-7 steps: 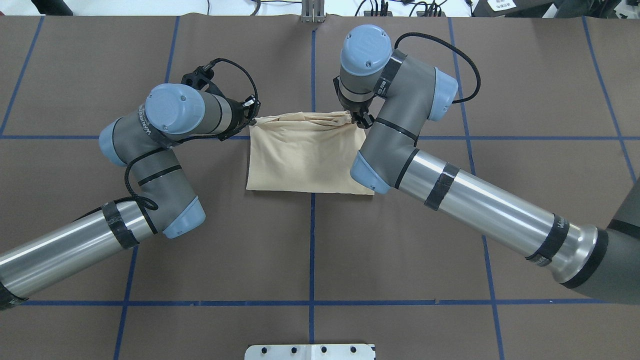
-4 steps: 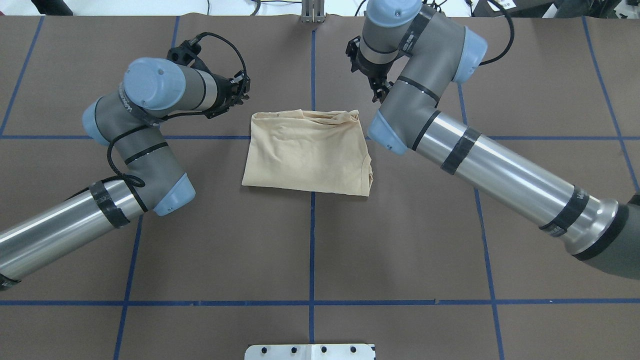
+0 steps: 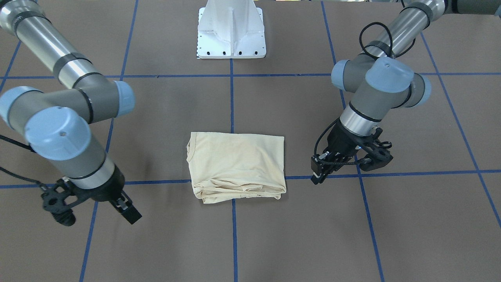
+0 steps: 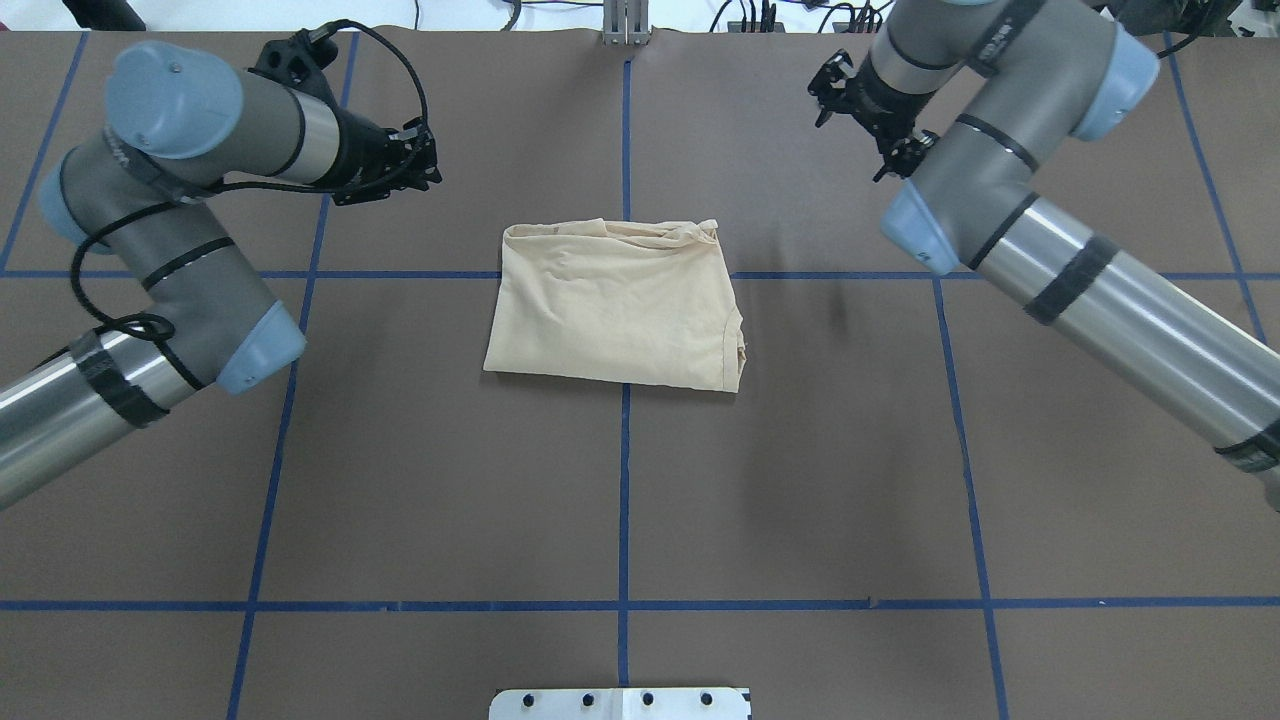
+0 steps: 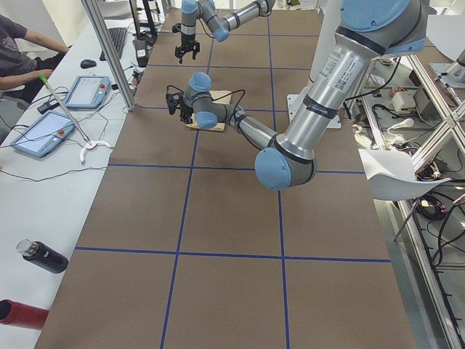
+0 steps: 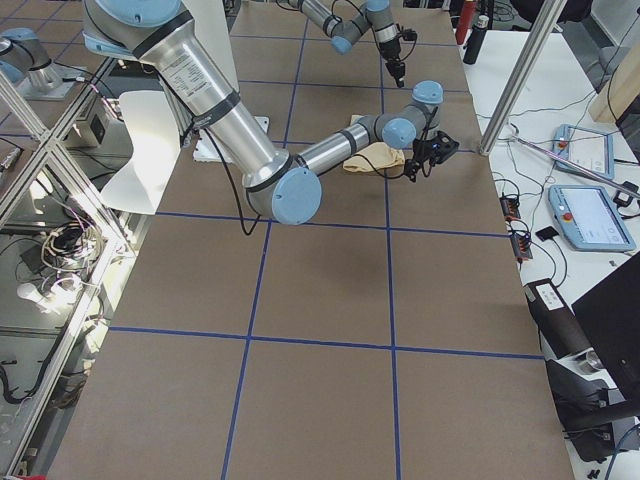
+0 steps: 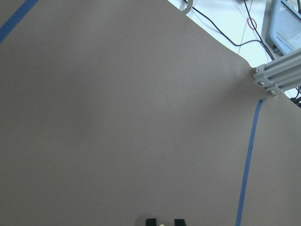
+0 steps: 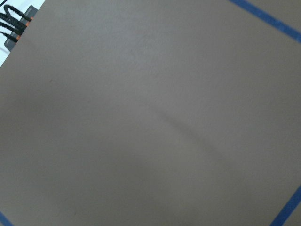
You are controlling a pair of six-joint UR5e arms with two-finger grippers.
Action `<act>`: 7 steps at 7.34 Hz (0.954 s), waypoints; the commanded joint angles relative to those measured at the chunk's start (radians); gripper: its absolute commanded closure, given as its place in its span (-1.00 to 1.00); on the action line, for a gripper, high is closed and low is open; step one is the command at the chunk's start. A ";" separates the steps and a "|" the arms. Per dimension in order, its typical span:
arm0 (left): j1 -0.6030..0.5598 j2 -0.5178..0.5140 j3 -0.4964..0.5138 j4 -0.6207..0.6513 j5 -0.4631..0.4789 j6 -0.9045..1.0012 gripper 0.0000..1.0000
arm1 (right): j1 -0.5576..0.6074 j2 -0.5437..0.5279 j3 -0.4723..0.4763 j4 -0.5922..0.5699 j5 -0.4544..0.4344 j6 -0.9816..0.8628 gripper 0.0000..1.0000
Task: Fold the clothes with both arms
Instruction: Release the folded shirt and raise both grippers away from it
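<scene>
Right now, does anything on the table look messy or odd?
Only small things: the shirt is folded, but its far edge is bunched and wrinkled, and it sits slightly crooked to the blue lines. Nothing spilled or damaged.

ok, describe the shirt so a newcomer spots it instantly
Brown table with a blue tape grid. On its centre line, between the left arm and right arm, lies the shirt. It is the only soft, cream thing there: a folded rectangle, untouched.

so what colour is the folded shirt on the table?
The folded T-shirt is pale cream-yellow, with no print showing. It shows best in the overhead exterior view.
</scene>
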 commanded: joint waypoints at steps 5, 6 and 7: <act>-0.490 0.501 -0.231 0.085 -0.322 1.070 0.48 | 0.470 -0.446 0.130 -0.003 0.230 -1.077 -1.00; -0.573 0.503 -0.232 0.191 -0.324 1.251 0.46 | 0.525 -0.502 0.128 -0.006 0.244 -1.255 -1.00; -0.674 0.503 -0.231 0.306 -0.333 1.429 0.43 | 0.561 -0.546 0.127 -0.006 0.256 -1.381 -1.00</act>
